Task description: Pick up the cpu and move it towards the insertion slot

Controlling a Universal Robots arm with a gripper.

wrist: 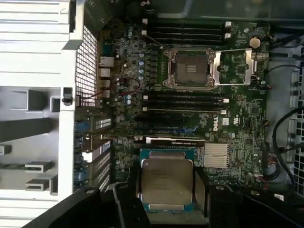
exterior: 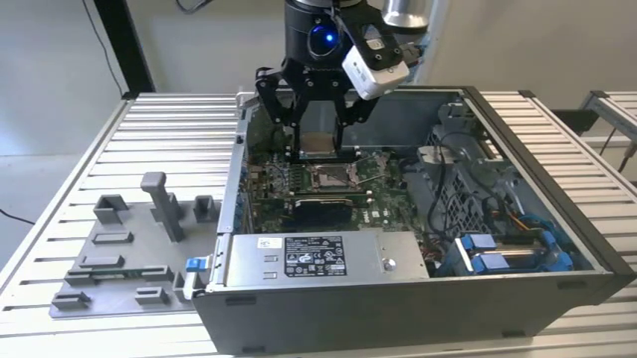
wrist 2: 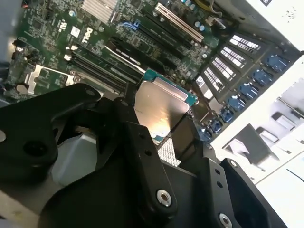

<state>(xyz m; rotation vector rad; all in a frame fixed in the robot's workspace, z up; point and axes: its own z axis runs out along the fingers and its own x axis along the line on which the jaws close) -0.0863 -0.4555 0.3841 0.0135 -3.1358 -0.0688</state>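
Cpu [wrist: 166, 185] clamped in hand [wrist: 166, 190], above insertion slot [wrist: 189, 69].

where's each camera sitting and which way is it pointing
Exterior view: off the arm, above and in front of the open computer case, looking down at the gripper holding the cpu above the insertion slot.
First wrist view: on the arm, facing down at the motherboard; slot beyond the held cpu, black fingers alongside.
Second wrist view: on the arm, slanted across the board; fingers in front.
Both wrist views share cpu and board.
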